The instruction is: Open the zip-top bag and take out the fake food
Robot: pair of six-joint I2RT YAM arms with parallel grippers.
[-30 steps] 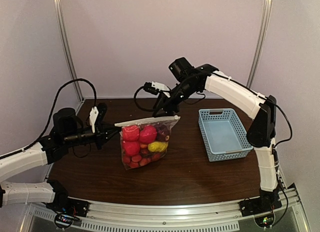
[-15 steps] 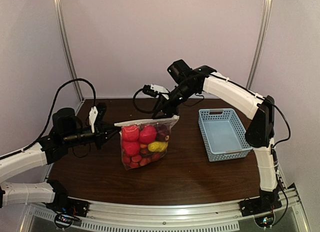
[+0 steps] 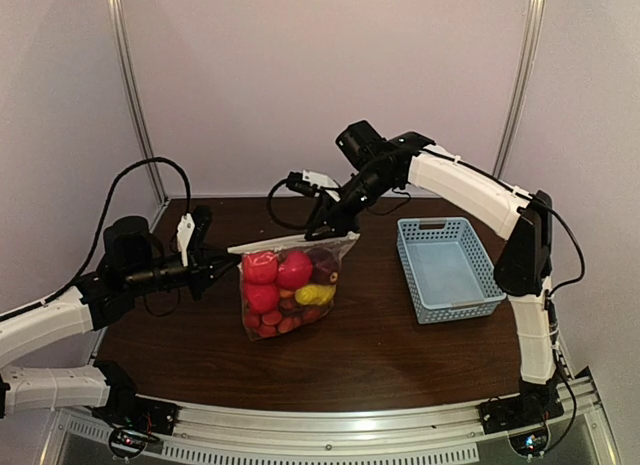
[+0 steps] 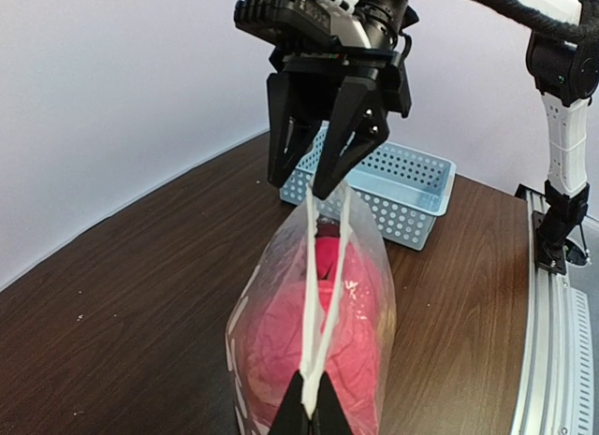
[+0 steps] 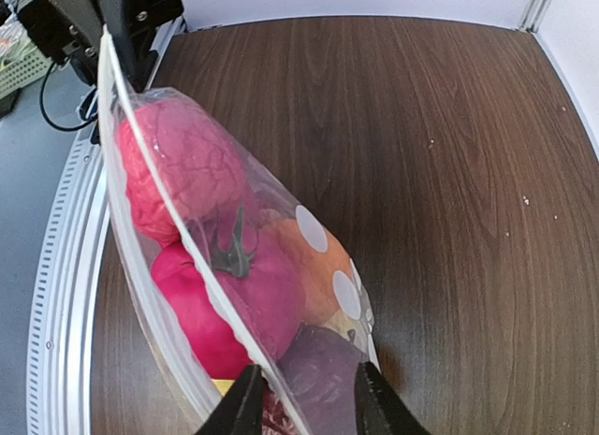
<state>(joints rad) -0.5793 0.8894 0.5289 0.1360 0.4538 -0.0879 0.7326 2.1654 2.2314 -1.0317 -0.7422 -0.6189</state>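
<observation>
Top external: left fingers (image 3: 224, 269) tight on zip-top bag (image 3: 290, 285); right fingers (image 3: 332, 223) apart astride it

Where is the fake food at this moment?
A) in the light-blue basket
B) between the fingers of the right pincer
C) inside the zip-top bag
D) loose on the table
C: the red, yellow and purple fake food shows through the clear dotted wall of the zip-top bag.

Fake food (image 3: 281, 285) in zip-top bag (image 3: 300, 242); basket (image 3: 462, 309) right of bag.
</observation>
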